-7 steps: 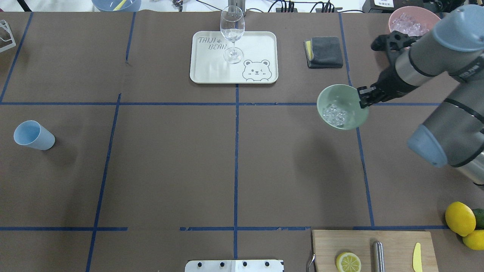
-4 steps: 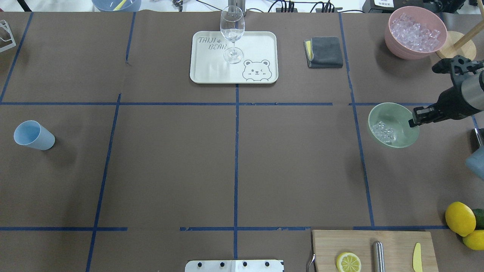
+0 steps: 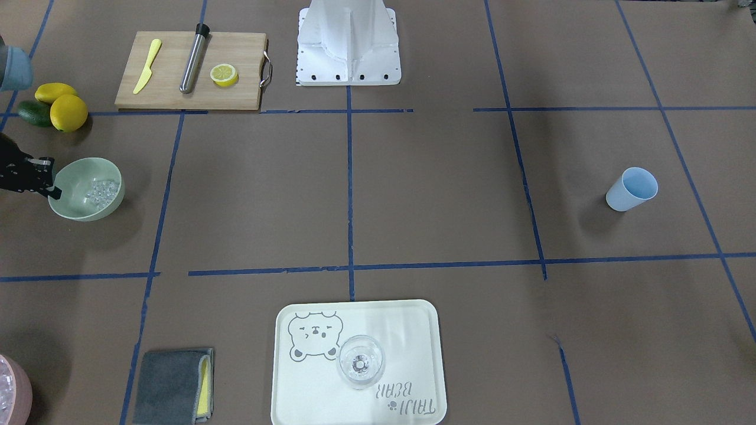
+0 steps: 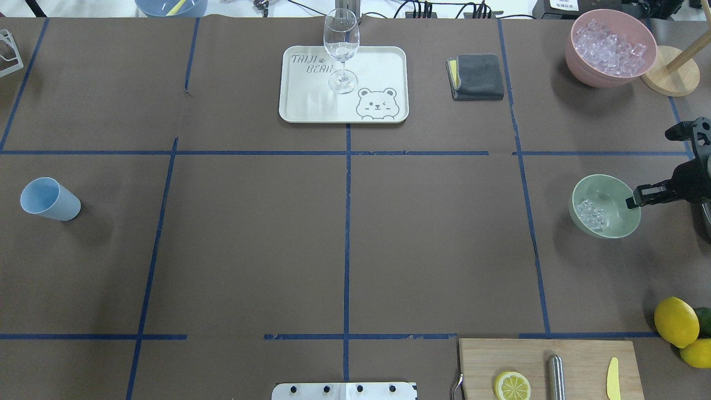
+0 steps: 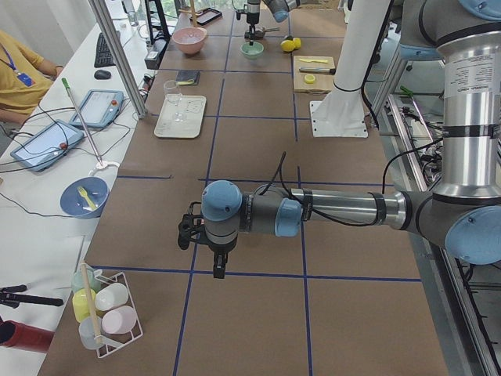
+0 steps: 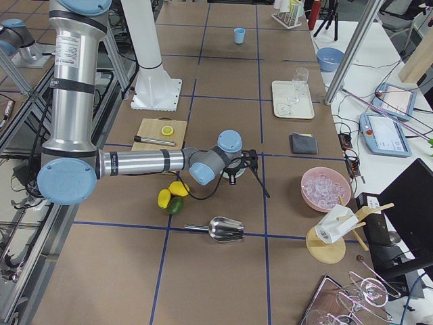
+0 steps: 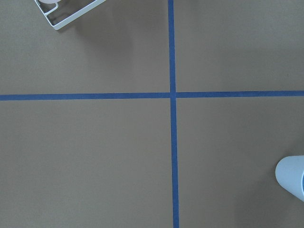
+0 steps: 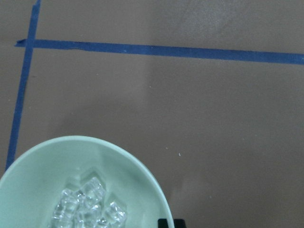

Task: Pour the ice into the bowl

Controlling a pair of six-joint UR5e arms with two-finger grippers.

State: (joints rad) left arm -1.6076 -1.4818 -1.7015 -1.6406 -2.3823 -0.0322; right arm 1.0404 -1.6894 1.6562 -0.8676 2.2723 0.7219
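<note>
The pale sage-green bowl [image 4: 612, 195] is at the table's right side, with the ice [image 4: 590, 213] heaped on its left inner side. My right gripper [image 4: 633, 201] is shut on the bowl's right rim. The front-facing view shows the bowl [image 3: 88, 211], the ice [image 3: 101, 192] and the gripper [image 3: 52, 189] the same way. The right wrist view shows the bowl [image 8: 42, 164] with the ice [image 8: 90, 209] close below. The light blue cup [image 4: 49, 199] stands empty at the far left. My left gripper [image 5: 218, 268] shows only in the exterior left view, so I cannot tell its state.
A pink bowl of ice [image 4: 611, 47] and a wooden stand [image 4: 669, 71] are at the back right. A wine glass [image 4: 341, 50] stands on a white tray [image 4: 383, 66], with a grey cloth [image 4: 476, 76] beside it. A cutting board [image 4: 577, 361] and lemons [image 4: 675, 321] lie front right.
My right gripper has carried the bowl with the ice to the right and a little nearer the robot. The arm has drawn back to the view's right edge.
</note>
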